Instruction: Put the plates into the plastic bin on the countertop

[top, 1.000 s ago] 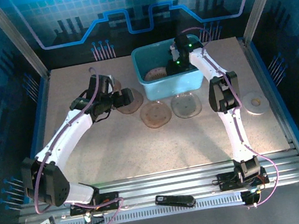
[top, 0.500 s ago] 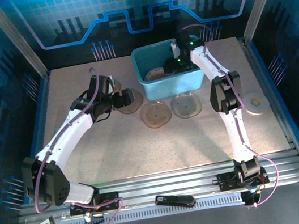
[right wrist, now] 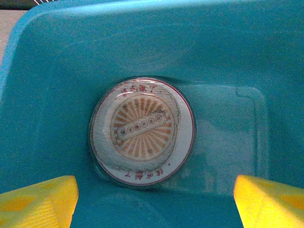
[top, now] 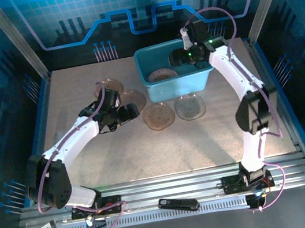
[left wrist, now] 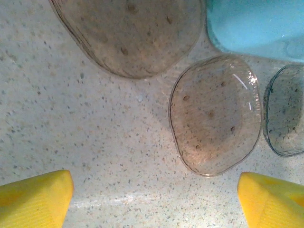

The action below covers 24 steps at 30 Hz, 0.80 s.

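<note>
Currently right gripper (right wrist: 152, 204) is spread wide and empty, hovering above the teal-blue rectangular plastic bin (right wrist: 71, 47), directly above a round white plate with red patterned rim (right wrist: 142, 132) lying flat on the bin floor. Left gripper (left wrist: 152, 199) is also wide open with nothing held, low over the beige speckled countertop (left wrist: 71, 133). A translucent smoky-brown rounded-square plate (left wrist: 216, 121) lies just ahead of it, a second brown plate (left wrist: 130, 33) sits farther out, and a third brown plate (left wrist: 287, 111) is at the right edge, near the bin corner. Top view: bin at the far middle of the countertop, brown plates on the counter in front of it and to its left.
</note>
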Each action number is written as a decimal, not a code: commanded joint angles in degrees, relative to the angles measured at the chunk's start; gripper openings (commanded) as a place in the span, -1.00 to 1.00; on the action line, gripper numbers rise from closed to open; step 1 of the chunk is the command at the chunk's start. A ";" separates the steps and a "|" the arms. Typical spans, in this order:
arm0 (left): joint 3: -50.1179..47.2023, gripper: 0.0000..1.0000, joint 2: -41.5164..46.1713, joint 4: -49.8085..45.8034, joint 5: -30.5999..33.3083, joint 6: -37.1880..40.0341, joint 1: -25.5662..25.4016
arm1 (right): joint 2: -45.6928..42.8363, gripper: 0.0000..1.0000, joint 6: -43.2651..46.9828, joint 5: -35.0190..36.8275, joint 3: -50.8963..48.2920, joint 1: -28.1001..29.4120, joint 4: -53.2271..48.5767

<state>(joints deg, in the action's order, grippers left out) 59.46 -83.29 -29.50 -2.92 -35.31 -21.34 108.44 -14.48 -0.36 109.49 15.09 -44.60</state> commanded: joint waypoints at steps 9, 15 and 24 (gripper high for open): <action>-0.31 0.63 -9.06 5.21 -0.21 -14.87 -4.17 | -32.05 0.66 -4.50 4.83 -35.41 5.32 9.90; 3.72 0.56 -15.16 6.38 0.81 -17.27 -5.58 | -44.25 0.60 -6.71 8.71 -47.33 5.43 7.72; 7.80 0.41 -21.23 6.92 -1.40 -16.87 -6.51 | -50.05 0.44 -5.21 6.52 -49.87 -0.95 6.80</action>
<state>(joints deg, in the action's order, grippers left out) 64.88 -102.94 -23.07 -2.87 -51.68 -27.03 58.67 -19.97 6.68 59.68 15.51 -37.89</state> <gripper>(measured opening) 0.711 0.727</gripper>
